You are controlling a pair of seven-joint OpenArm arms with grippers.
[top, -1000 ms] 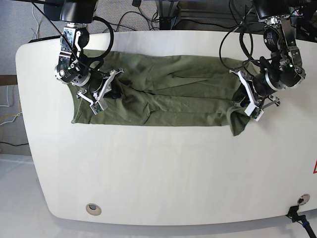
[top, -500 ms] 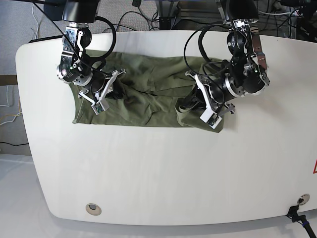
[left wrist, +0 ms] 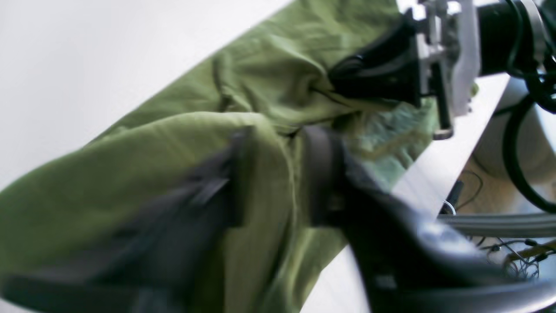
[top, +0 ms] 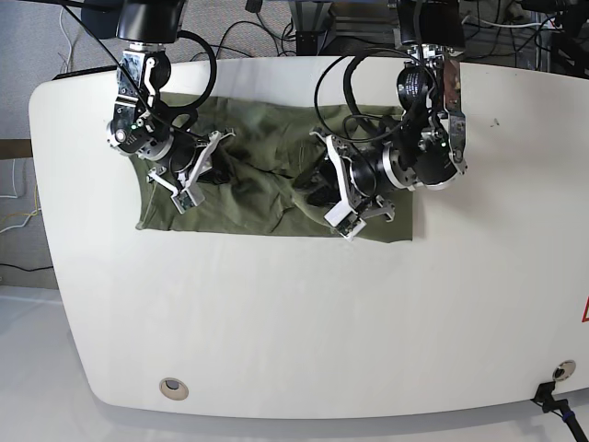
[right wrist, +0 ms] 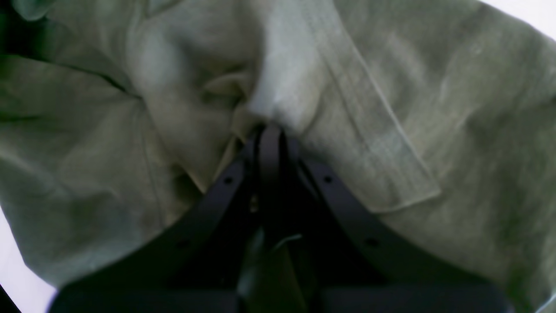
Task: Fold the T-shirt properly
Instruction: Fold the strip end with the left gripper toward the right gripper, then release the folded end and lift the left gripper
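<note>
White table (top: pixel 276 322): I see olive T-shirt (top: pixel 258 189) lying crumpled along far edge, w/ its right part doubled over toward the middle. Left gripper (top: pixel 324 189) sits over mid-shirt; wrist cam shows fingers (left wrist: pixel 321 174) parted w/ a ridge of cloth between them, can't tell if they pinch it. Right gripper (top: pixel 204 170) near shirt's far-left end, jaws closed tight on a bunched fold (right wrist: pixel 269 108).

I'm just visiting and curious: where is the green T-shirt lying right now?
In the base view the T-shirt lies bunched across the far part of the white table, between the right gripper and the left gripper.
</note>
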